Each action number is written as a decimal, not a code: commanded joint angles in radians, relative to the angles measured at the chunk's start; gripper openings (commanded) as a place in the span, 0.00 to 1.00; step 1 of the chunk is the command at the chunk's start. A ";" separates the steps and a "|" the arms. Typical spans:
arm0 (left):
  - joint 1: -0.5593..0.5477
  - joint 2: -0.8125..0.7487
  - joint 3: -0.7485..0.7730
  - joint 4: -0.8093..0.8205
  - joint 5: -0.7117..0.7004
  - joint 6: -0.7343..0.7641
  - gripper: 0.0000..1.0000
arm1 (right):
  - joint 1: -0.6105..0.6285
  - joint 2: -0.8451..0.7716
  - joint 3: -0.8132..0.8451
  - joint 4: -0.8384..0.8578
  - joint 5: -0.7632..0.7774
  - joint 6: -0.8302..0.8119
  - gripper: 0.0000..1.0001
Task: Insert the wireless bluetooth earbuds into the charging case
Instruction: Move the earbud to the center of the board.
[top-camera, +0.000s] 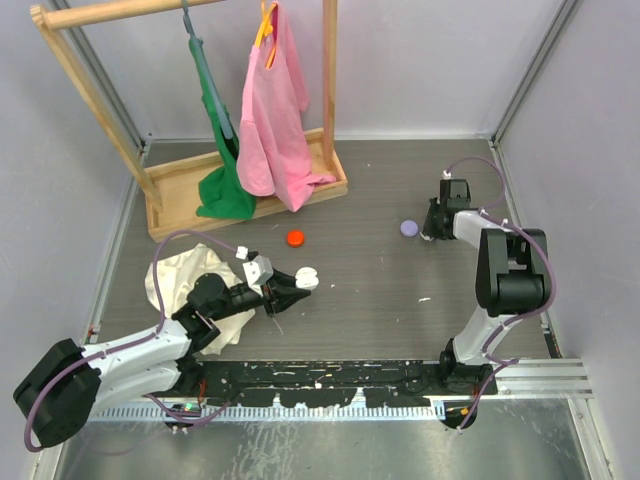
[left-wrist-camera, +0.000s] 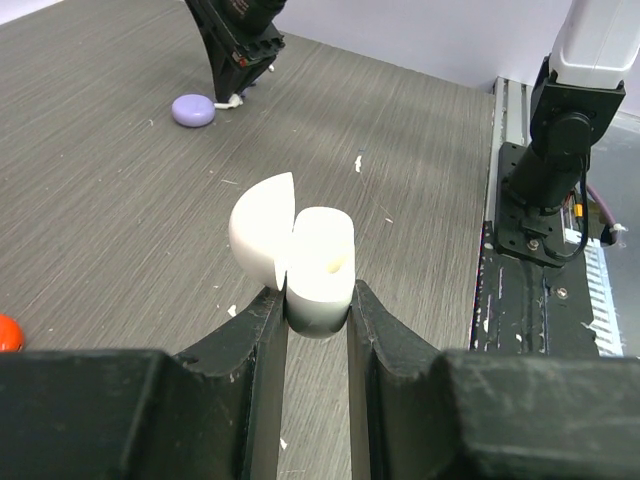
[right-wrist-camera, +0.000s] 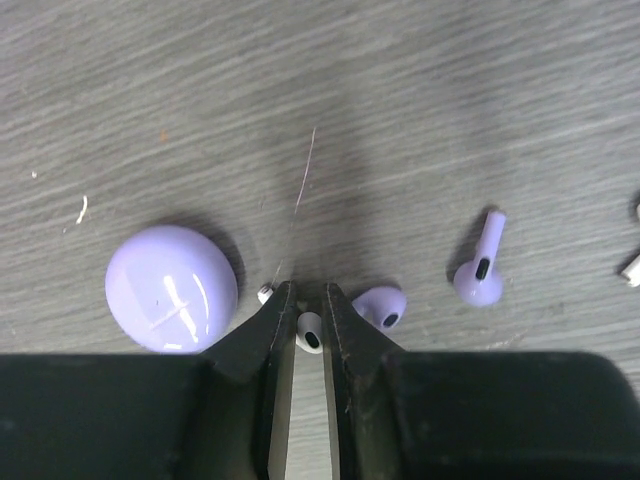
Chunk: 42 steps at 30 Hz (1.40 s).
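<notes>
Earbud (right-wrist-camera: 310, 333), right pincer (right-wrist-camera: 309, 292) closed (wrist view)

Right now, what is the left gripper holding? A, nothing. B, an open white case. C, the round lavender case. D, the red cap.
B: the left wrist view shows the left gripper with its jaws shut on the base of the open white case, whose lid is swung back.

charging case (right-wrist-camera: 170, 288) left of right gripper (right-wrist-camera: 307, 293) | two earbuds (right-wrist-camera: 479, 272) right of it
</notes>
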 joint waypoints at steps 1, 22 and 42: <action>-0.004 -0.005 0.026 0.026 -0.001 0.027 0.00 | 0.003 -0.066 -0.068 -0.030 -0.060 0.026 0.21; -0.006 -0.053 0.017 -0.006 -0.023 0.045 0.01 | 0.487 -0.104 -0.093 -0.193 -0.041 0.034 0.21; -0.006 -0.036 0.023 -0.007 -0.021 0.042 0.00 | 0.607 -0.219 -0.092 -0.271 0.069 0.094 0.37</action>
